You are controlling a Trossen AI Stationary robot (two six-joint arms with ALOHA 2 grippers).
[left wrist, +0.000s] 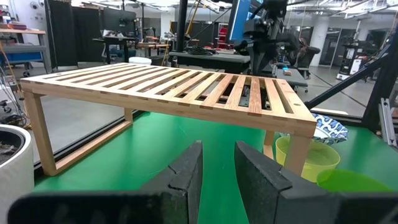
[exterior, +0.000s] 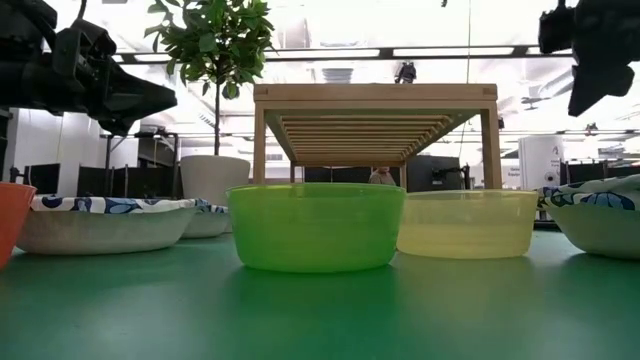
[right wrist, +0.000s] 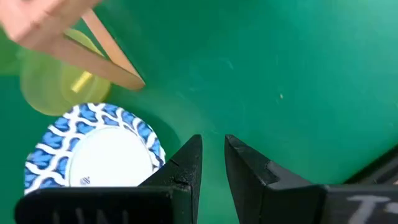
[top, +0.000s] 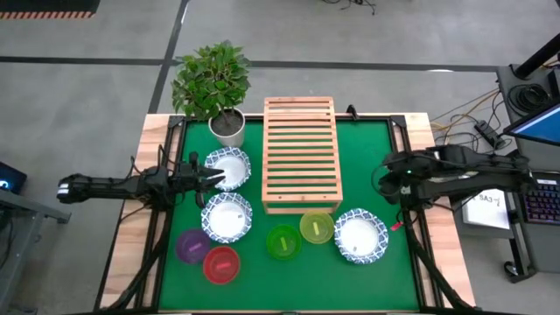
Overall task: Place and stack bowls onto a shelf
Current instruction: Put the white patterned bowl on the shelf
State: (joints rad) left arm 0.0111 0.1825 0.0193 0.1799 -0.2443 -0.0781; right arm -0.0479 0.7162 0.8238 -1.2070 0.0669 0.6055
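The light-wood slatted shelf [top: 300,153] [left wrist: 168,87] stands on its legs on the green mat. Two white blue-rimmed bowls [top: 229,168] [top: 227,217] sit to its left and a third [top: 360,234] [right wrist: 93,149] near its right front corner. The purple [top: 192,246], red [top: 221,264], green [top: 283,241] [exterior: 313,225] and yellow [top: 316,227] [exterior: 465,222] bowls sit along the near side. My left gripper [top: 217,178] [left wrist: 217,168] hovers slightly open, raised above the farther left white bowl's left rim, pointing at the shelf. My right gripper [top: 387,171] [right wrist: 213,149] hangs slightly open above bare mat right of the shelf.
A potted plant in a white pot [top: 227,127] [exterior: 213,175] stands at the mat's far-left corner beside the shelf. Bare mat [top: 372,166] lies between the shelf and my right gripper. Wooden table borders [top: 131,236] frame the mat. Cables and a keyboard [top: 542,201] lie off to the right.
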